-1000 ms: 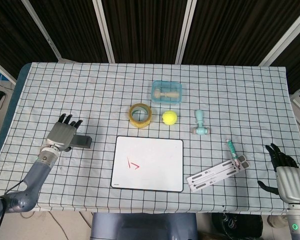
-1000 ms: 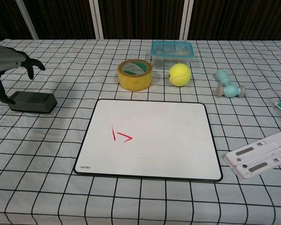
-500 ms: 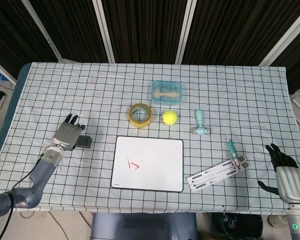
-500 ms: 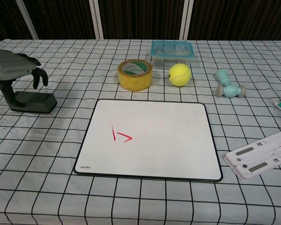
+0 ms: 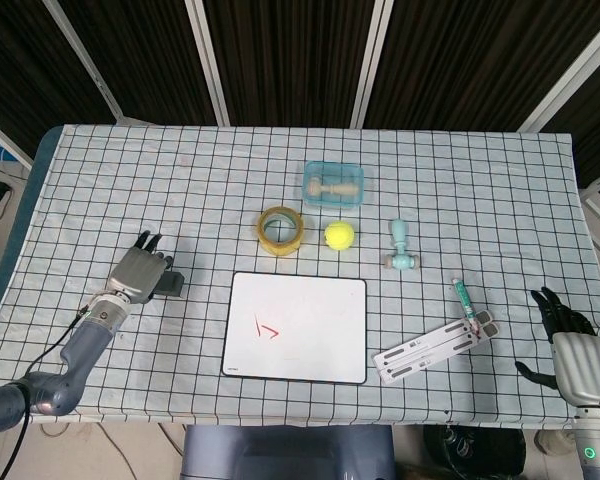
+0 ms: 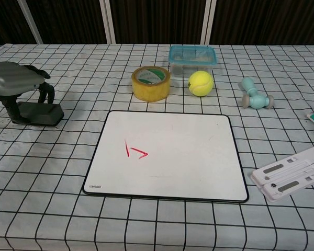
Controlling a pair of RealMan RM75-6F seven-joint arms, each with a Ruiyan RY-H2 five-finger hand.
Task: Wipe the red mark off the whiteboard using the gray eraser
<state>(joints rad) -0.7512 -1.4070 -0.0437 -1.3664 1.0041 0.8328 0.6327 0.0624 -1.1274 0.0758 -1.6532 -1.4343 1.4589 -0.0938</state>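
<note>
The gray eraser (image 5: 171, 285) (image 6: 40, 113) lies flat on the checked cloth, left of the whiteboard (image 5: 315, 325) (image 6: 183, 151). A small red mark (image 5: 266, 327) (image 6: 134, 150) sits on the board's left half. My left hand (image 5: 140, 272) (image 6: 15, 86) arches over the eraser's left part, fingers curled down at its far edge and thumb at its near left end. The frames do not show a firm grip. My right hand (image 5: 572, 345) hangs above the table's near right corner with its fingers spread, holding nothing, and shows only in the head view.
Behind the board stand a yellow tape roll (image 5: 281, 230) (image 6: 151, 82), a yellow ball (image 5: 339, 235) (image 6: 200, 83) and a blue lidded box (image 5: 333, 184). To the right lie a teal dumbbell (image 5: 401, 246), a green tube (image 5: 464, 296) and a white bracket (image 5: 435, 347).
My left hand has moved right and down onto the eraser, and its fingers have curled down around it. The right hand has not moved.
</note>
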